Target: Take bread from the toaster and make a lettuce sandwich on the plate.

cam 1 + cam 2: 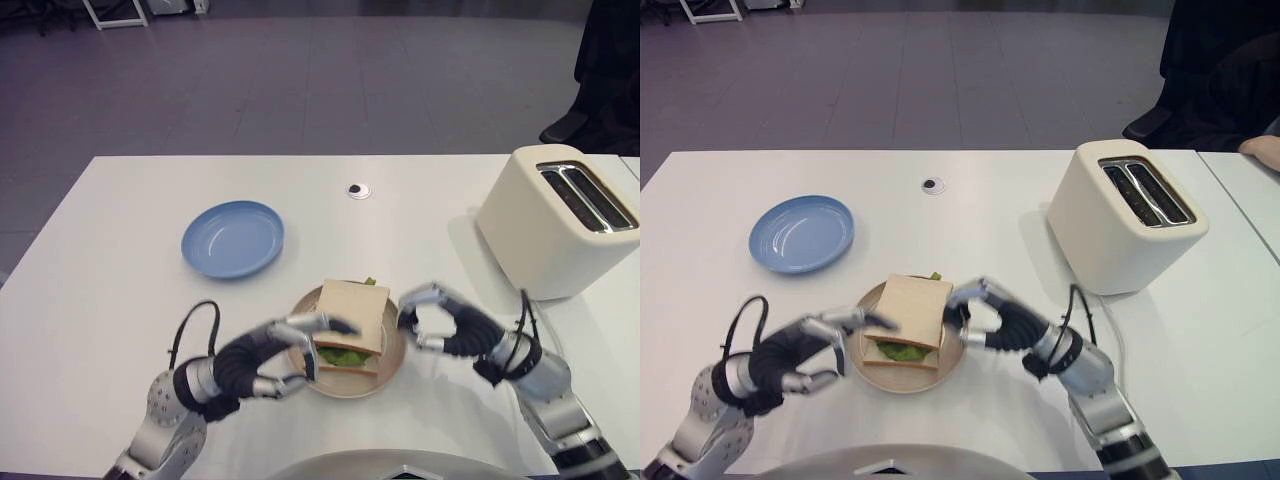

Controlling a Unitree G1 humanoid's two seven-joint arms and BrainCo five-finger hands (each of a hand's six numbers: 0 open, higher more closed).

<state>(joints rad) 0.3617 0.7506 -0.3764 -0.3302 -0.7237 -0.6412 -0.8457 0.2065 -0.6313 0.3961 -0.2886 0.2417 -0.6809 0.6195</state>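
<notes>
With the sandwich (352, 325) stacked on the plate (350, 388) between our left robot hand (265, 360) and right robot hand (455, 325), both curled empty, we reckon only pulling clear remains.

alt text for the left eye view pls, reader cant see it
A lettuce sandwich sits on a tan plate near the front of a white table, with the robot's left hand close on its left and right hand close on its right. An empty blue plate lies behind to the left, and a white toaster stands at the right.
</notes>
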